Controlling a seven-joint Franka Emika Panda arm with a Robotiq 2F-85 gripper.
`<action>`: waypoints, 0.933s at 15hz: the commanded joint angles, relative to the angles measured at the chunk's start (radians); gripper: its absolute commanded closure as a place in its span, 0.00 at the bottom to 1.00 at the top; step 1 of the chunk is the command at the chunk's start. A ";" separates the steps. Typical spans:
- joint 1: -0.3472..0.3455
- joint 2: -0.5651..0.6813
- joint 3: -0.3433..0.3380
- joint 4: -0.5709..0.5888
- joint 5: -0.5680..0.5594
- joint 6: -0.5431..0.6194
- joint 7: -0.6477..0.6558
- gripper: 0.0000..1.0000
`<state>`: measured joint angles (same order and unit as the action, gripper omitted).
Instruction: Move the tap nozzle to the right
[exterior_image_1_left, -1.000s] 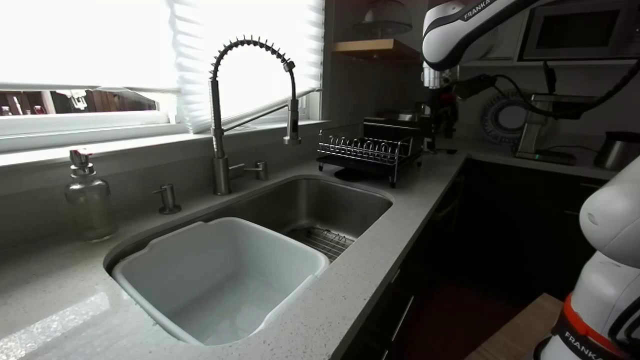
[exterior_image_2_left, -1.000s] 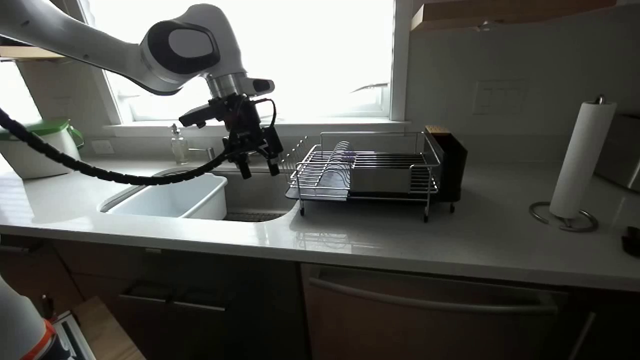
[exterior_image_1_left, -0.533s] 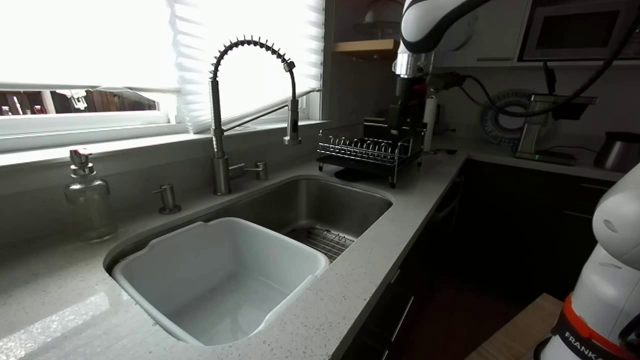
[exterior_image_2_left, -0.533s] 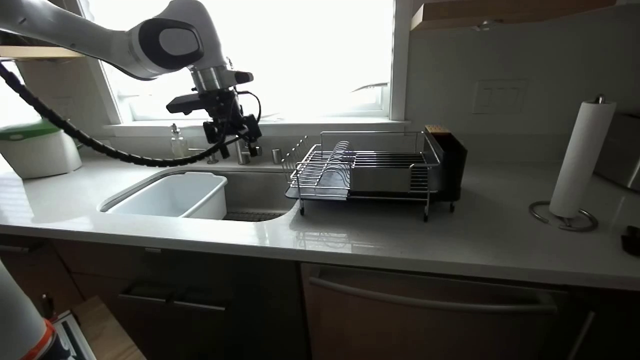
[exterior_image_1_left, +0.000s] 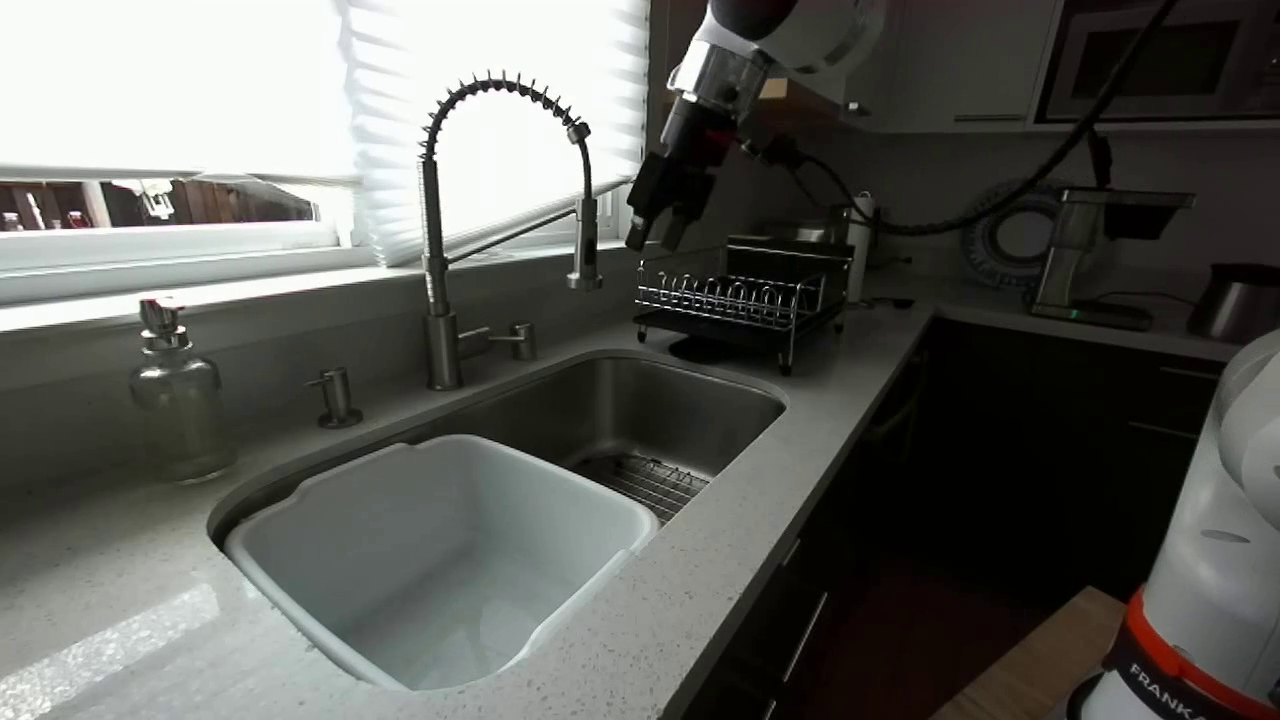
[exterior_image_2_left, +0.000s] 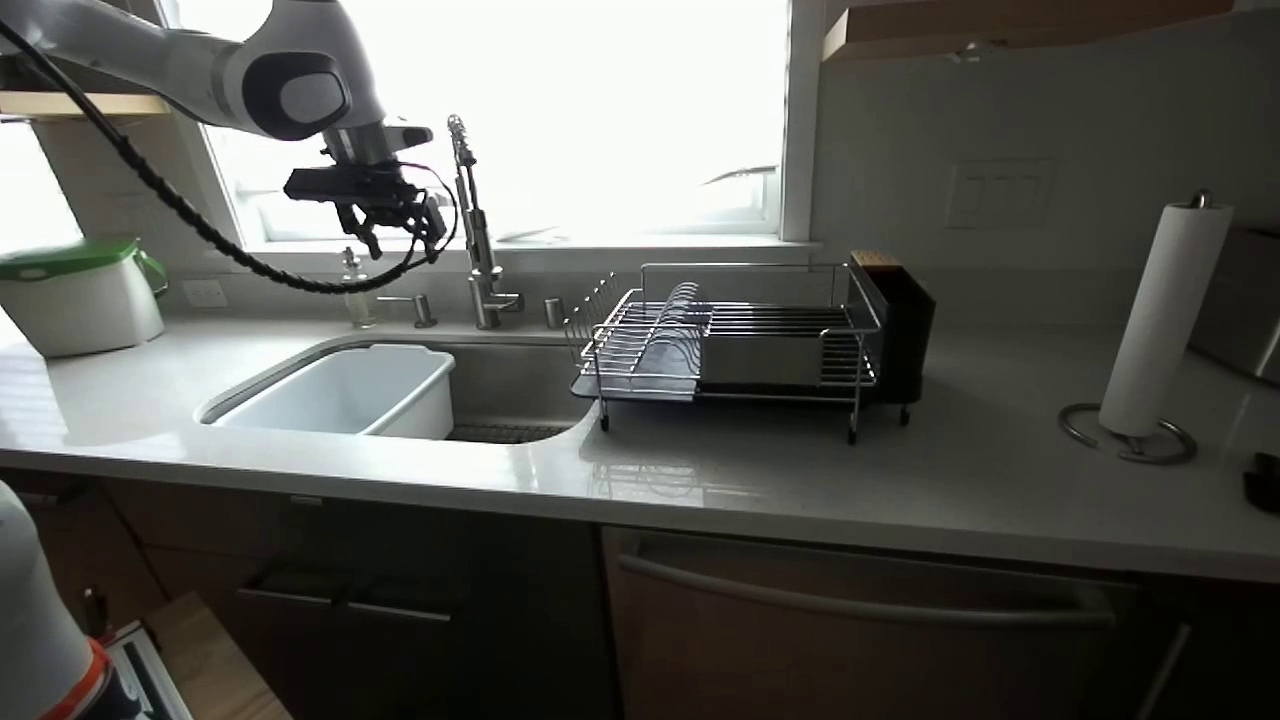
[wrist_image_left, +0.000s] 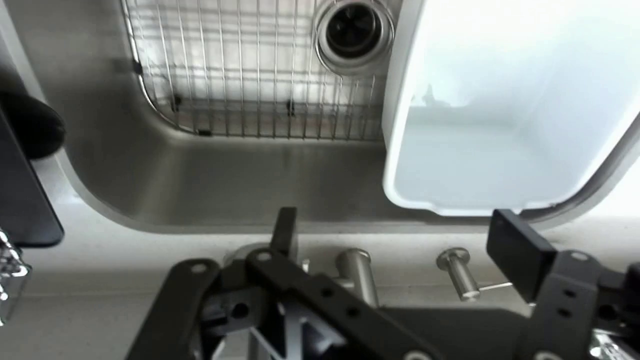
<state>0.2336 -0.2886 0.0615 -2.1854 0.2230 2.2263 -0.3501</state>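
Wrist view: closest to the camera is the gripper (wrist_image_left: 392, 237), released, its two fingers (wrist_image_left: 520, 252) spread with a wide gap between the tips. Beyond them, a small soap pump (wrist_image_left: 457, 272) stands on the counter (wrist_image_left: 165, 255) behind the steel sink (wrist_image_left: 280, 195). A white tub (wrist_image_left: 465, 160) sits in the sink, and beside it a wire grid (wrist_image_left: 240, 65) lies on the sink floor, with a loop around the drain (wrist_image_left: 352, 30).

In an exterior view, a glass soap bottle (exterior_image_1_left: 178, 415) stands on the near part of the counter. Past it, the tap (exterior_image_1_left: 441, 345) rises upright, its spring-wrapped neck (exterior_image_1_left: 500, 85) arched high. The tap nozzle (exterior_image_1_left: 587, 245) hangs from the end of that arch, pointing down, to the right of the tap's base as seen there. Just right of it hangs the gripper, tilted, fingertips down; a strip of light shows between them, so they are apart. A bright window shade (exterior_image_1_left: 500, 160) hangs behind.

In both exterior views, a wire dish rack (exterior_image_2_left: 730, 345) stands on the counter just beside the sink. Well apart from it, in an exterior view, a paper towel roll (exterior_image_2_left: 1165, 320) stands upright, and a green-lidded white bin (exterior_image_2_left: 85, 310) stands at the counter's far left end.
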 joint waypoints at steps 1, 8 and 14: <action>0.031 0.086 0.002 0.024 0.092 0.170 -0.109 0.34; 0.040 0.183 0.008 0.058 0.204 0.353 -0.306 0.88; 0.019 0.225 0.021 0.077 0.233 0.457 -0.396 1.00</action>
<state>0.2661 -0.0907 0.0705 -2.1222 0.4225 2.6348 -0.6960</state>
